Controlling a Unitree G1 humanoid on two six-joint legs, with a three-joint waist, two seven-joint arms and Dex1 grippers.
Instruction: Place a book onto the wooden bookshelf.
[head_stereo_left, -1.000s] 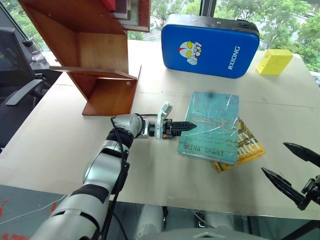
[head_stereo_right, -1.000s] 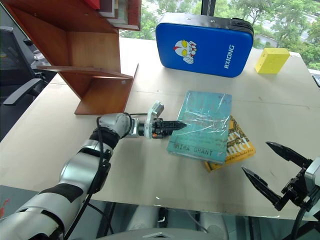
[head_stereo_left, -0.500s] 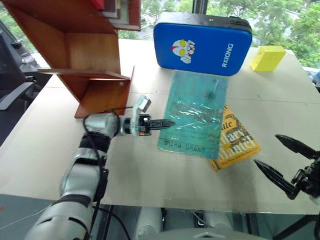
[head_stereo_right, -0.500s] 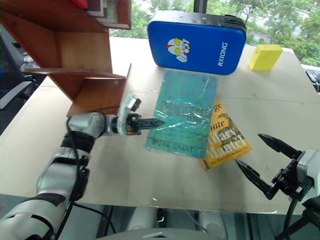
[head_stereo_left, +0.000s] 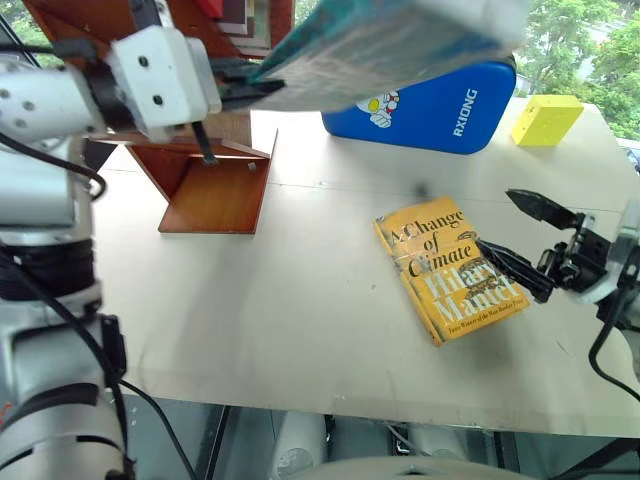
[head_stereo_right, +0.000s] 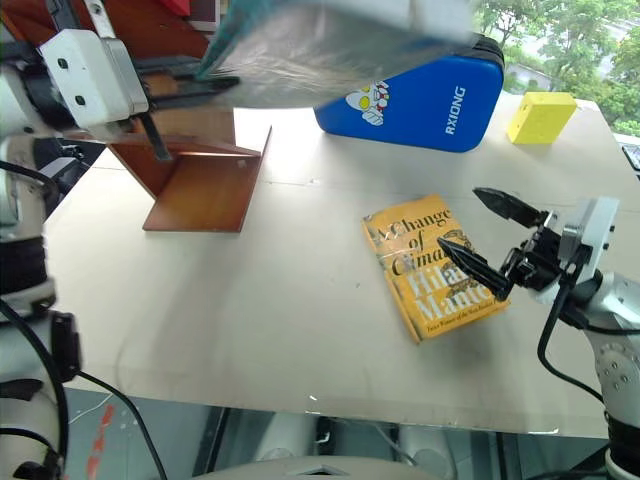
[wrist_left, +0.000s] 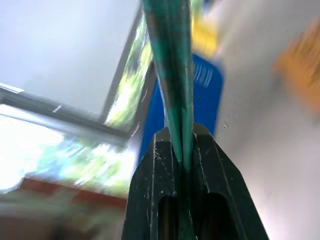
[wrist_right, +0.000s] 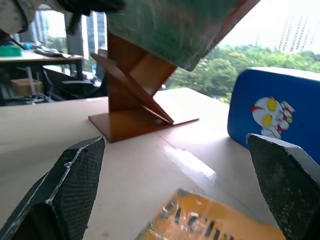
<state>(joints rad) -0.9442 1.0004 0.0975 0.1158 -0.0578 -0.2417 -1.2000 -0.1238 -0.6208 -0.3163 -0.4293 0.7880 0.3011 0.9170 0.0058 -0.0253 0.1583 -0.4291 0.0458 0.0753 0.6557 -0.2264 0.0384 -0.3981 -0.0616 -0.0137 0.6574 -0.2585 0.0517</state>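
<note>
Teal book (head_stereo_left: 380, 45) clamped in left gripper (wrist_left: 183, 165), one yellow book (head_stereo_left: 450, 265) beneath wide-open right gripper (head_stereo_left: 517, 236).

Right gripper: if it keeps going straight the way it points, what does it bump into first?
Probably the wooden bookshelf: the open right gripper points across the table at it, passing above the yellow book. Depth is unclear.

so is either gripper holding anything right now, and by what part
The left gripper is shut on the teal book, pinching one edge of it. The right gripper is open and holds nothing.
</note>
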